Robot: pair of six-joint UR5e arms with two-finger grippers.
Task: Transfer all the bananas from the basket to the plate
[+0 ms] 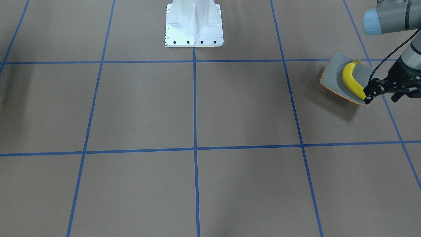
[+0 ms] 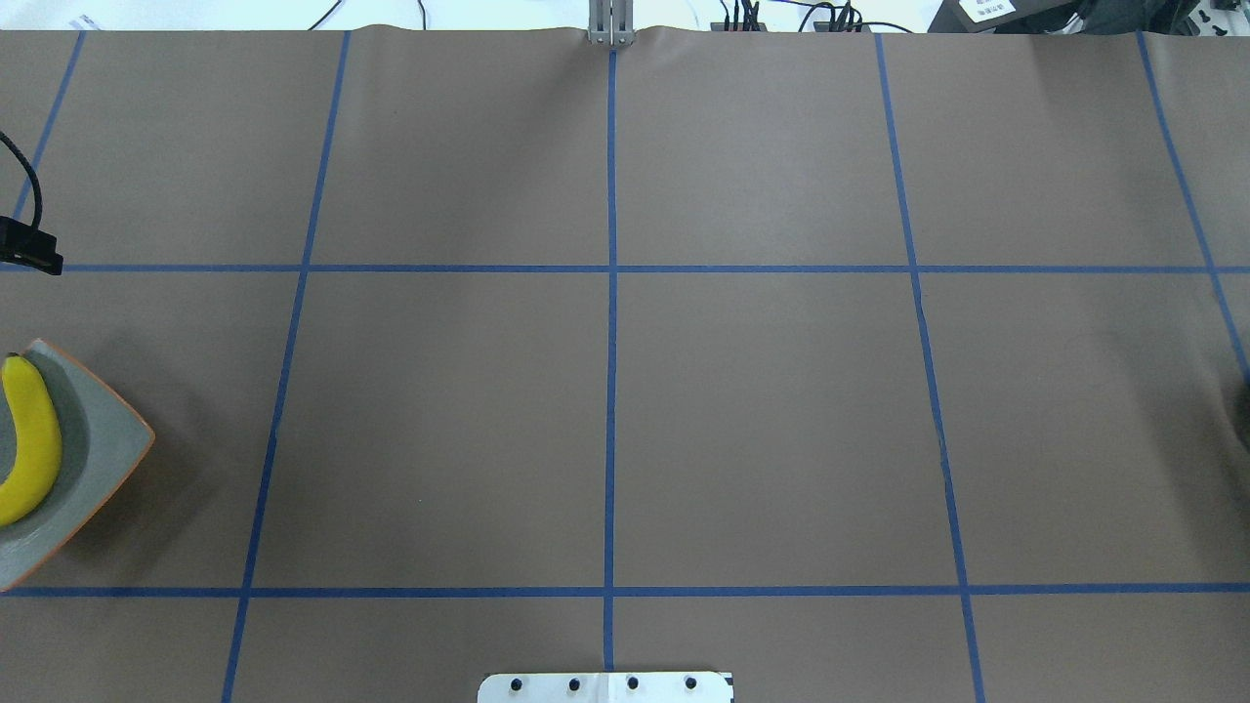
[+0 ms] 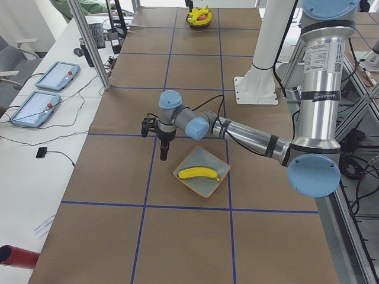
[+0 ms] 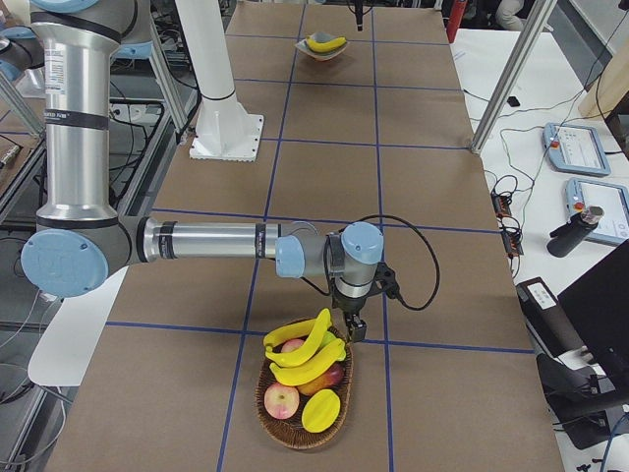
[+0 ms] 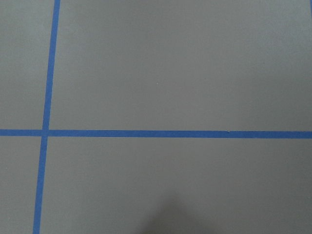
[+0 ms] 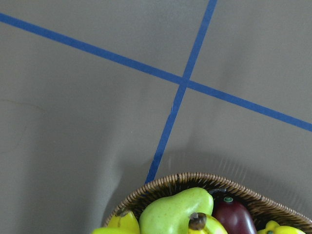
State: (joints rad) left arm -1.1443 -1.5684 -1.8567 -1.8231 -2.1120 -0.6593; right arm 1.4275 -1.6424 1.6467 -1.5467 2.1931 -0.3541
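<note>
One yellow banana [image 1: 351,80] lies in the grey plate [image 1: 334,70] with the orange rim; both also show in the overhead view, the banana [image 2: 29,439] in the plate [image 2: 98,459]. My left gripper [image 1: 370,95] hangs just beside the plate; I cannot tell if it is open. Two more bananas [image 4: 307,352] lie on top of the fruit in the wicker basket [image 4: 295,428]. My right gripper [image 4: 352,329] hovers over the basket's far edge, next to the bananas; I cannot tell if it is open. The right wrist view shows the basket rim [image 6: 195,178].
The basket also holds a green pear [image 6: 173,212], a dark purple fruit [image 6: 235,218], apples [image 4: 282,400] and a mango [image 4: 321,410]. The white robot base [image 1: 194,24] stands mid-table. Blue tape lines cross the brown table. Tablets [image 3: 35,106] lie on a side desk.
</note>
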